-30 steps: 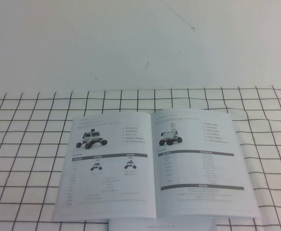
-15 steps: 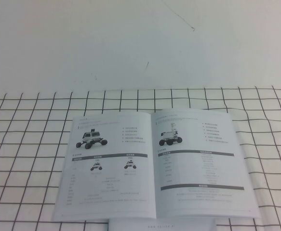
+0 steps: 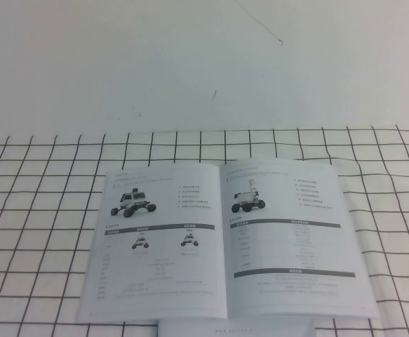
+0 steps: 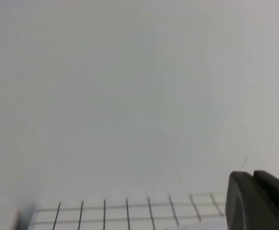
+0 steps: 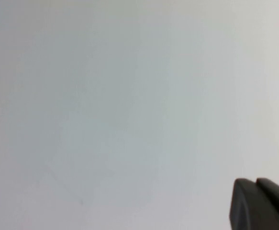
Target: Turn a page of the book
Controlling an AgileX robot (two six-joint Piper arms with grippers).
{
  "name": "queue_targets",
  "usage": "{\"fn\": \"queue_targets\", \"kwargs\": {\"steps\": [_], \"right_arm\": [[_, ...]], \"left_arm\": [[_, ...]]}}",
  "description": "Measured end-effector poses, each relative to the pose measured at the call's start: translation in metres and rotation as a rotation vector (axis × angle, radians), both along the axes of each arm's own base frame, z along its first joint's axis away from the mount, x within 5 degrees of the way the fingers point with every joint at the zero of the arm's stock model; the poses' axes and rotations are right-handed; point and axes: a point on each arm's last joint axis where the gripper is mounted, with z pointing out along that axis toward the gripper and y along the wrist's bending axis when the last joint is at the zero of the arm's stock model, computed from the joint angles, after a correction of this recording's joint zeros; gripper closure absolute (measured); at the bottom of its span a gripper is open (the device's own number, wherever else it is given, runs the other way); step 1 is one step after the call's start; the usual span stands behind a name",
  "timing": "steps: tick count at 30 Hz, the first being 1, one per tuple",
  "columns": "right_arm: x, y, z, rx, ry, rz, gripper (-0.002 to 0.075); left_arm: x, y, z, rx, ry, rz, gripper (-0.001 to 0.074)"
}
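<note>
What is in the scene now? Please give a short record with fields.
surface: white cloth with black grid
book: open, lying flat
left page: white rover photo
right page: dark masted rover above a table
second booklet: edge shows under the book's near side
left end effector: away from the book, facing the wall
right end effector: shut, empty, facing the wall

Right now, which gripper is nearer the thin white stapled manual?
Likely left: left gripper faces the checked cloth under the manual, right gripper only blank white; neither is over it.
</note>
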Motion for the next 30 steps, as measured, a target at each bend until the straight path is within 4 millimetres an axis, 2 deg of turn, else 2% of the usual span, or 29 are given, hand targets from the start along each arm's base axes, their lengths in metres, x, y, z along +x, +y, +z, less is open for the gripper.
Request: {"fn": "queue_targets", "kwargs": {"steps": [3,5,8,12,18,22,26,30], "right_arm": [[0.014,0.002,0.005,-0.007,0.221,0.018,0.0728],[0.025,0.005,0.001,0.007,0.366,0.041,0.0728],[0.04,0.009,-0.009,0.05,0.526,0.081,0.0728],[0.052,0.013,-0.013,0.092,0.599,0.12,0.0728],[0.07,0.018,-0.022,0.083,0.711,0.158,0.0728],[0.088,0.029,-0.035,0.061,0.84,0.274,0.0728],[0.11,0.043,-0.048,0.027,0.92,0.431,0.0728],[0.139,0.051,-0.061,0.075,0.951,0.508,0.0728]], "left_arm": [[0.016,-0.001,-0.005,0.083,0.115,0.011,0.0737],[0.028,-0.002,-0.013,0.099,0.197,0.008,0.0737],[0.044,-0.005,-0.024,-0.029,0.315,-0.003,0.0737],[0.063,-0.01,-0.034,-0.144,0.491,-0.011,0.0737],[0.101,-0.018,-0.022,-0.126,0.696,-0.029,0.0737],[0.132,-0.026,-0.011,-0.068,0.764,-0.085,0.0737],[0.164,-0.055,-0.005,-0.015,0.85,-0.261,0.0737],[0.187,-0.101,-0.019,0.098,0.918,-0.446,0.0737]]}}
